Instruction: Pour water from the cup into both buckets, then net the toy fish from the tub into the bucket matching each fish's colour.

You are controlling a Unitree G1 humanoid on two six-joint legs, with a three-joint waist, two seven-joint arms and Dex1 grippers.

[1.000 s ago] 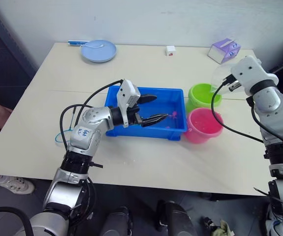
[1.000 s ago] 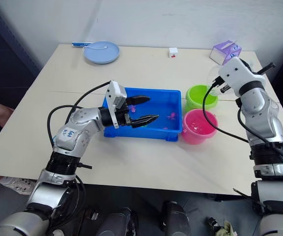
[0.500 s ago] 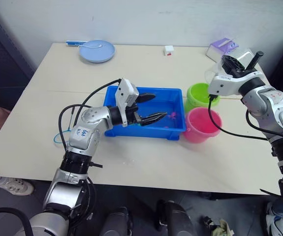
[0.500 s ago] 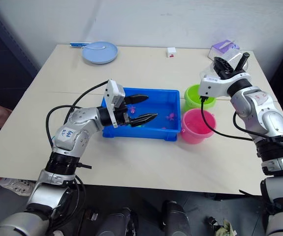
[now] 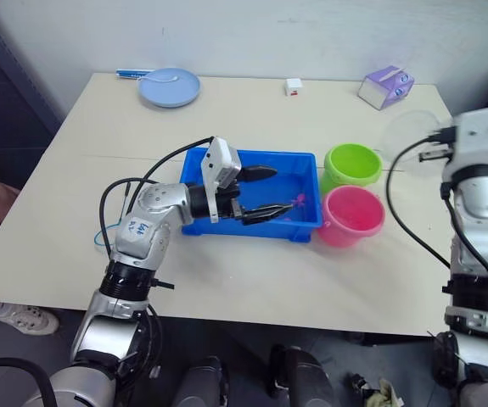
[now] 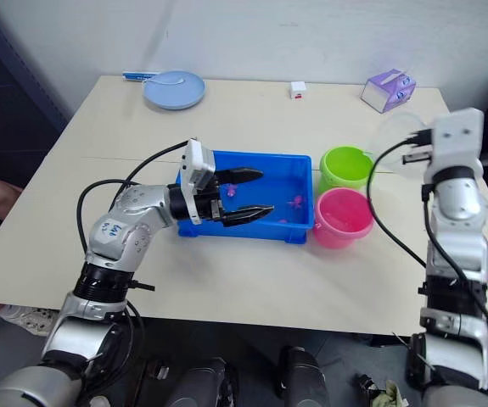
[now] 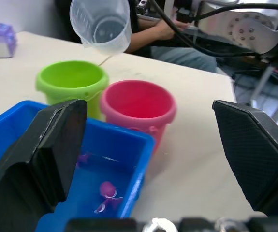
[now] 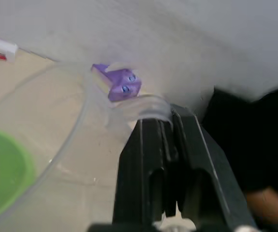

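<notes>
Right gripper (image 8: pixel 160 145), clamped on the handle of the cup (image 7: pixel 101 25) near the worktop's right edge beside the green bucket (image 5: pixel 353 166); left gripper (image 5: pixel 265 193), fingers apart over the tub (image 5: pixel 299 227).

Clear glossy plastic cup (image 7: pixel 101 25), 2 smooth plastic buckets (image 5: pixel 353 165) (lime, pink), shiny blue tub (image 5: pixel 297 225), matt table (image 5: pixel 252 110)

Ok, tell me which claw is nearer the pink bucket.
Left. The left claw hangs open over the blue tub right beside the pink bucket; the right claw, holding the cup, is raised off beyond the green bucket.
</notes>
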